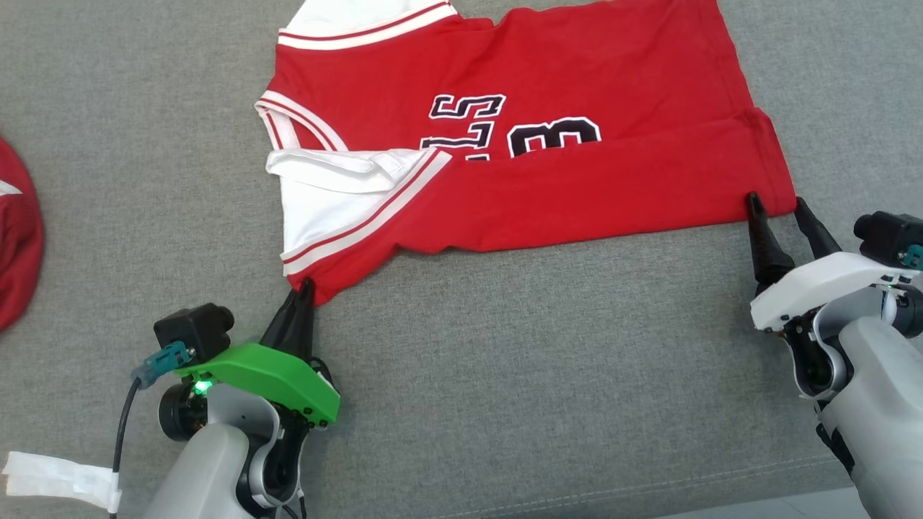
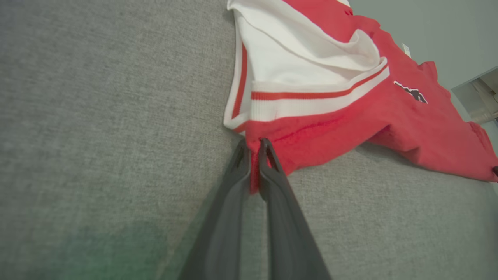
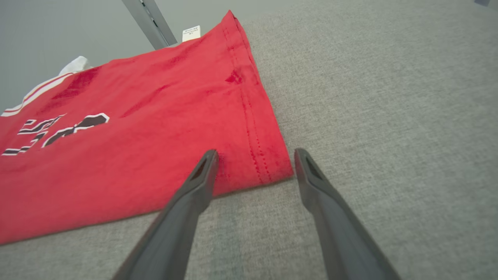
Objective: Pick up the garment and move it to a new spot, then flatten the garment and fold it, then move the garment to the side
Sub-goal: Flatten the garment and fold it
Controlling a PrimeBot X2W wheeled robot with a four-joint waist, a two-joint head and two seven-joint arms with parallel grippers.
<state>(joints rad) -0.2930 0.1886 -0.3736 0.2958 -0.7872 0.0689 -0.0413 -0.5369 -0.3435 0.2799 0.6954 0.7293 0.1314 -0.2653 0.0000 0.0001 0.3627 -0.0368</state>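
At the far left edge of the head view lies part of another red cloth item (image 1: 16, 231), well apart from the work. Next comes the left gripper (image 2: 255, 149). Its 2 dark fingers are pressed together with a thin fold of red cloth between them. So it has hold of the near-left corner of the garment (image 1: 577, 194), just below the white striped trim (image 1: 360, 231).

The garment is a red sports shirt with white trim and a dark number on it. It lies on the grey fabric surface (image 1: 505, 360), in the upper middle of the head view, with the neck end towards the left and the hem towards the right. Its near long edge seems to be turned over already, because this layer covers the lower half of the number.

At the right, the right gripper (image 3: 255, 155) is wide open and holds nothing. Its 2 fingers stand on both sides of the near-right hem corner (image 3: 272, 171). 1 fingertip touches the cloth, and the other rests beside it on the grey surface.

I judge the shirt to be light, soft and limp. It will not keep a shape, it will hang and drag between 2 held points, and the thin knit can slip out of a shallow pinch. The good places to hold are the 2 near corners, where the seams and the stitched hem give double thickness. The right fingers should take in the whole stitched band before closing, and both layers if the fold is to go with it.
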